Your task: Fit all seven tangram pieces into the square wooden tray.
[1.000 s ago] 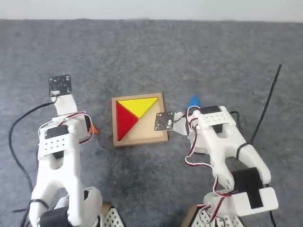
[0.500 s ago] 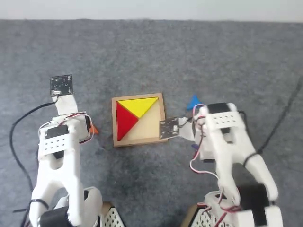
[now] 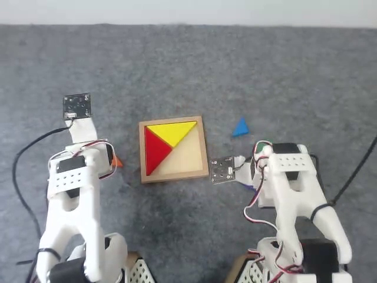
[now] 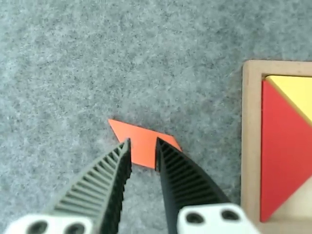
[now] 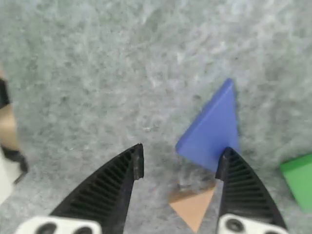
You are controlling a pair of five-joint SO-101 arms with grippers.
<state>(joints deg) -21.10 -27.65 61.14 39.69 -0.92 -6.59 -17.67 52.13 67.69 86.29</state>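
The square wooden tray holds a yellow triangle and a red triangle; its lower right part is bare wood. An orange parallelogram lies flat on the carpet left of the tray. My left gripper hovers over it, its fingers a narrow gap apart with nothing clamped. My right gripper stands open over the carpet right of the tray. A violet-blue triangle lies just beyond its tips, a small tan triangle between its fingers and a green piece off to one side.
A light blue triangle lies on the carpet to the right of the tray. Cables run past both arms. The grey carpet beyond the tray is open room.
The right arm has pulled back from the tray's right edge toward the near side, away from the light blue triangle. The left arm has not moved.
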